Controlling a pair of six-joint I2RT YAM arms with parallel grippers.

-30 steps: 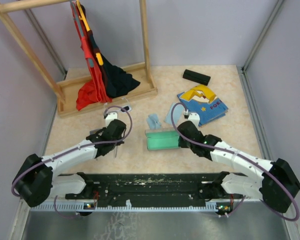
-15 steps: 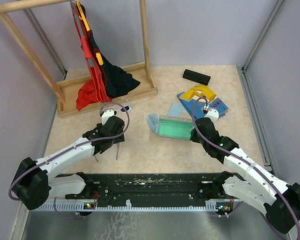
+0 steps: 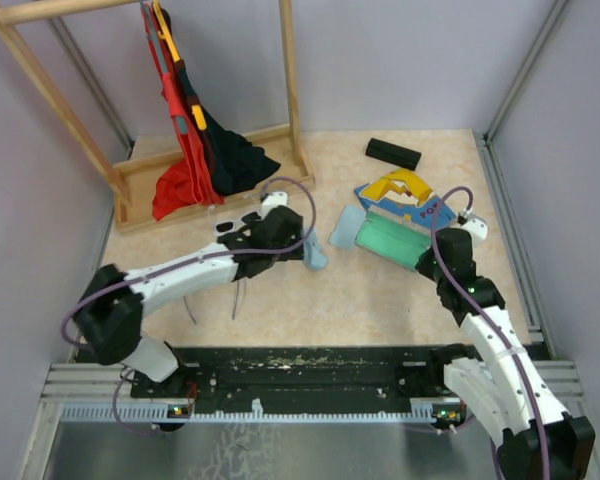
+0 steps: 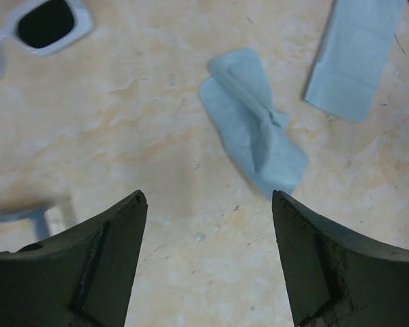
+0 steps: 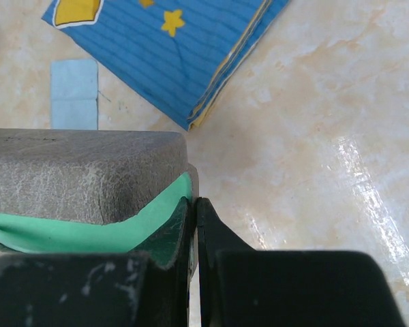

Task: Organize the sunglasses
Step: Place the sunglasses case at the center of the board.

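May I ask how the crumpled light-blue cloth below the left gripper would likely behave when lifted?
The cloth looks thin and folded over itself, so it would probably droop and unfold. Lying low on the smooth table, it may slide unless a raised fold is pinched.

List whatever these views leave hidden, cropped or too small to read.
- Left wrist view: the white sunglasses are cropped by the top-left corner. In the top view the left arm partly covers them.
- Top view: the wire-framed sunglasses show only as thin lines, too fine to make out lenses.
- Right wrist view: the case, pinched by the right gripper, hides its inside behind its grey shell.
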